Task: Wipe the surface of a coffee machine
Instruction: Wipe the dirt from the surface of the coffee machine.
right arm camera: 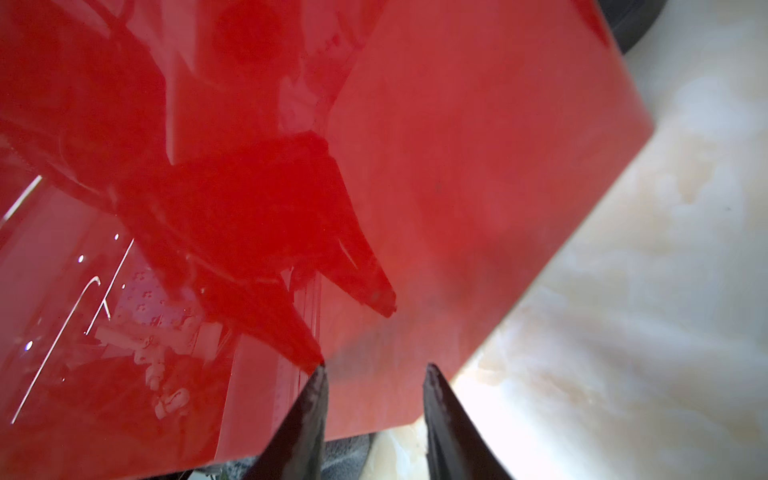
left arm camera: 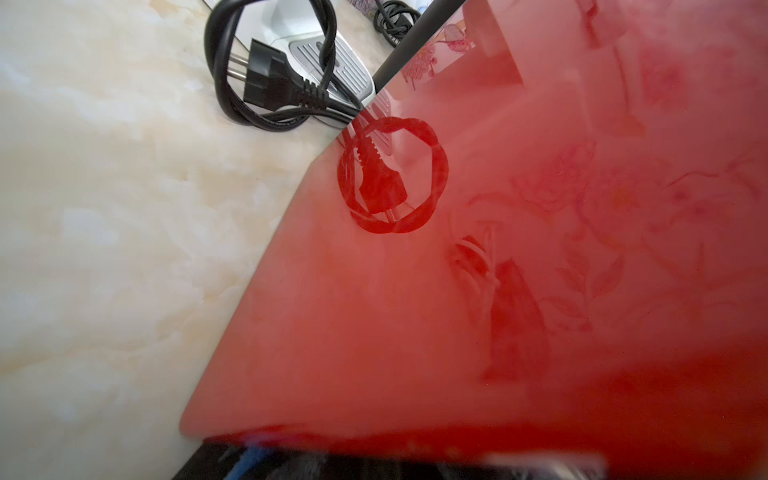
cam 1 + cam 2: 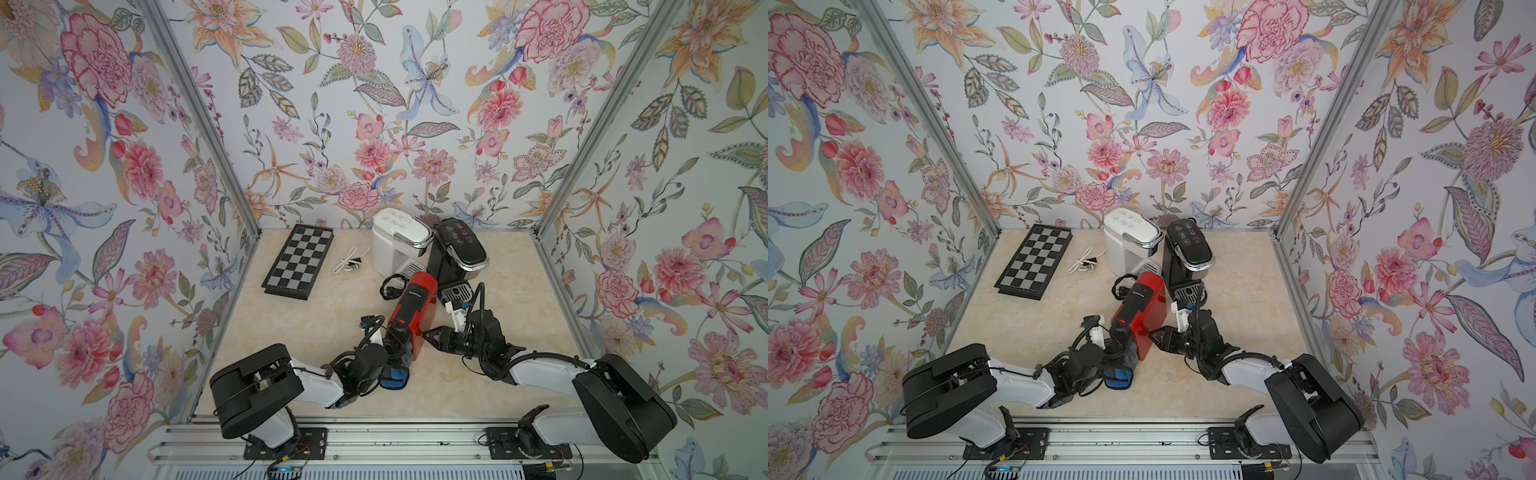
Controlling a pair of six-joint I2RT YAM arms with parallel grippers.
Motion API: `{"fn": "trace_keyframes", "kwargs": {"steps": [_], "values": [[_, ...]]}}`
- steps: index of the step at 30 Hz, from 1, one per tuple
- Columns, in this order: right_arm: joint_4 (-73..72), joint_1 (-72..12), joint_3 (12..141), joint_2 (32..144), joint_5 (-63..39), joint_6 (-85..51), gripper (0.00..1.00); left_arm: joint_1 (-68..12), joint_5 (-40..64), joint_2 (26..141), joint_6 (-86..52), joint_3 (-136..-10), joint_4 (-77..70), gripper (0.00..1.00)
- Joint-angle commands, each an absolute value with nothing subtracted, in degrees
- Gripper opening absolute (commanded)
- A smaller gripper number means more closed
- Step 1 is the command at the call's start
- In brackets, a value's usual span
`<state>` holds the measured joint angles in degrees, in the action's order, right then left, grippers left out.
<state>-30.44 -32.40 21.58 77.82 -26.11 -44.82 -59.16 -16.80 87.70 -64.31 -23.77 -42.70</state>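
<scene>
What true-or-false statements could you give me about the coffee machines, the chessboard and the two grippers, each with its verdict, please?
1. The red coffee machine stands nearest the robot of the three. True.
2. The right gripper is clamped on a cloth. False: its jaws are open and empty, beside the red coffee machine.
3. The chessboard lies on top of the white coffee machine. False: it lies flat on the table.
4. The left gripper is shut on the cloth. True.
</scene>
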Motion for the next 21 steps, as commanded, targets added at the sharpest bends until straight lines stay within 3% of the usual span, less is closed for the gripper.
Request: {"fn": "trace_keyframes", "kwargs": {"steps": [1, 10, 21], "values": [[-32.15, -32.70, 21.38, 77.69, -26.92, -44.55, 0.40, -58.36, -20.45, 86.69, -63.40, -27.83, -20.86, 0.00], [-31.79, -31.31, 21.52, 77.79, -27.15, -44.08, 0.40, -58.45, -22.45, 83.00, -62.67, -28.04, -12.17, 0.00], [-24.55, -23.18, 28.54, 77.67, -24.85, -38.95, 0.42, -58.36, -28.30, 61.06, -61.94, -21.36, -6.67, 0.00]]}}
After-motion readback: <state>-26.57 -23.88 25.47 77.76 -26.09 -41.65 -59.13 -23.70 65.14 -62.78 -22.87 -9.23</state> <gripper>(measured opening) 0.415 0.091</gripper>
